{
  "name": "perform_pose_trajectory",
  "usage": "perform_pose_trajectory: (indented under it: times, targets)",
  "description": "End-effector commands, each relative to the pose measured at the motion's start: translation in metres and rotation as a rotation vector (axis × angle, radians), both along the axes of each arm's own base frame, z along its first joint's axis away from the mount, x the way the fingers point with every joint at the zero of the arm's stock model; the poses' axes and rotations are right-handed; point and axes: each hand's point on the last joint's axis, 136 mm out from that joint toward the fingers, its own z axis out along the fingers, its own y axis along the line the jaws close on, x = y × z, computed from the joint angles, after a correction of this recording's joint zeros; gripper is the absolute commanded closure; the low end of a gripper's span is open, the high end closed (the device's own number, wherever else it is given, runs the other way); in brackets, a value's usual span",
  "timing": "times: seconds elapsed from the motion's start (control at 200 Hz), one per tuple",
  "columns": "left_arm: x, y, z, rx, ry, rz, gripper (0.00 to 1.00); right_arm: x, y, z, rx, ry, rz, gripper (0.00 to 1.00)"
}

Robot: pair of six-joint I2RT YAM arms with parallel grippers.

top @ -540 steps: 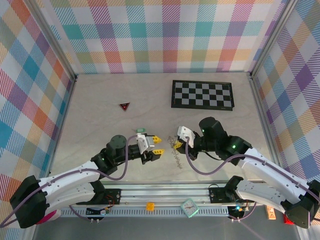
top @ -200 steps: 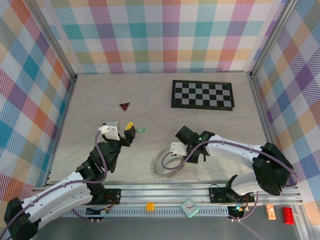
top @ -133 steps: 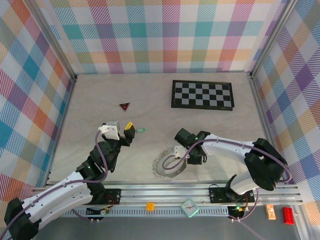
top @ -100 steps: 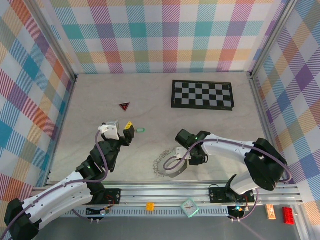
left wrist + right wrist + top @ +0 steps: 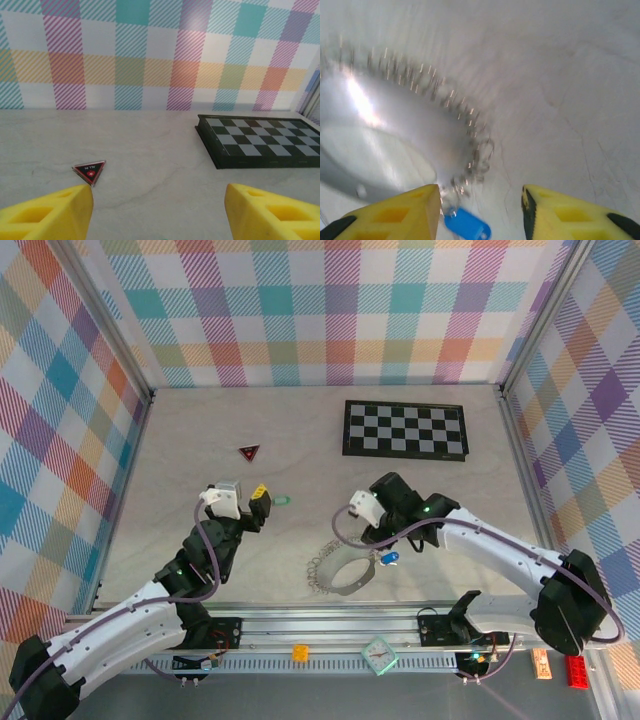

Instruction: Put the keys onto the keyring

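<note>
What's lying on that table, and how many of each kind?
Keys: 2, a green key and a blue key
Ring with chain: 1
Checkerboard: 1
Red triangle: 1
Total: 5

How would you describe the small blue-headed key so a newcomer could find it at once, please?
From the black-and-white checkerboard at the back right, come toward the near edge to the large thin grey metal ring. The small blue-headed key lies just right of that ring, the only bright blue piece; the mint-green key lies farther left.
</note>
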Motion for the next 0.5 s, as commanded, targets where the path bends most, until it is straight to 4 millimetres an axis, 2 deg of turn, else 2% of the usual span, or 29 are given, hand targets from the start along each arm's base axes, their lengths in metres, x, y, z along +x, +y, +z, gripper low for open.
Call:
perform_pose_trajectory:
  times: [0.0, 0.19, 0.25, 0.31, 0.41, 0.495]
  targets:
    - [0.001, -0.005, 0.002, -0.011, 0.011, -0.026, 0.30, 0.008, 0.021, 0.017, 0.228, 0.117, -0.255, 0.58]
    - [0.003, -0.014, -0.003, -0.009, 0.030, -0.059, 0.29, -0.001, 0.001, 0.016, 0.271, 0.202, -0.493, 0.58]
    - [0.004, -0.018, -0.006, -0.009, 0.041, -0.075, 0.29, -0.003, -0.014, 0.011, 0.252, 0.212, -0.610, 0.59]
    - [0.005, -0.023, -0.009, -0.008, 0.057, -0.091, 0.29, -0.008, -0.023, 0.001, 0.233, 0.265, -0.694, 0.56]
    - [0.007, -0.030, -0.016, -0.017, 0.086, -0.114, 0.29, -0.020, -0.021, -0.016, 0.220, 0.383, -0.763, 0.51]
    - [0.007, -0.036, -0.024, -0.012, 0.120, -0.136, 0.28, -0.021, -0.021, -0.027, 0.208, 0.433, -0.830, 0.50]
